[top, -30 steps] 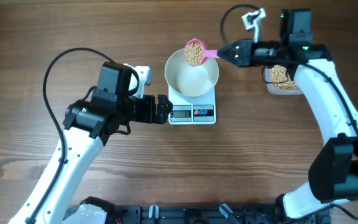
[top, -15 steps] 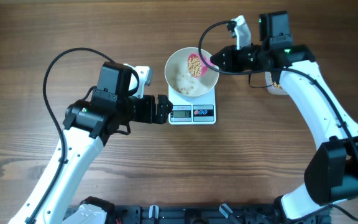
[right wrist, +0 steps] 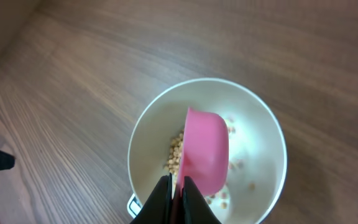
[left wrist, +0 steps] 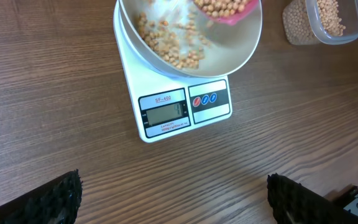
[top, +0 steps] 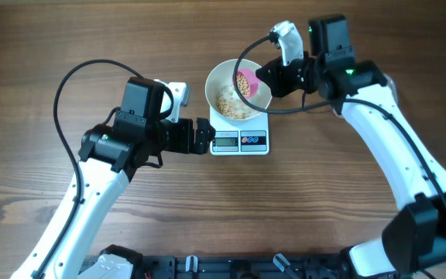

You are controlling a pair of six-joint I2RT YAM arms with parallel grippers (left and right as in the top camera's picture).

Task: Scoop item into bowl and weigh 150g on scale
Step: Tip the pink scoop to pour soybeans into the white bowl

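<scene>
Right pincer (top: 268, 76): clamped shut on the handle of the pink scoop (top: 245, 82), overhead view. The scoop is now tipped on its side over the white bowl (top: 215, 76). One second back it sat level and heaped at the bowl's far rim; half a second back it was partly tipped. Beans (top: 229, 105) now form a patch on the bowl floor, which was bare a second ago. Some remain in the scoop. The bowl sits on the scale (top: 239, 142). Left pincer (top: 202, 136): spread wide, holding nothing, parked just beside the scale's left edge, unmoved over the second.

Left wrist view: beans are scattered over the near-left of the bowl floor, a few blurred as if falling. The scoop's mouth shows at the top edge with beans left in it. Display (left wrist: 163, 112) is too faint to read. Clear tub (left wrist: 328, 22) of beans stands at upper right on the tabletop (left wrist: 55, 93), well apart from the scale.

Right wrist view: the closed fingers pinch the handle. The scoop's back faces the camera, and beans show below its left lip inside the bowl.

Judgement: the first scoop is mid-pour. The layer looks thin, so the weight is probably short of target, and more scoops are likely needed once the display is checked.
</scene>
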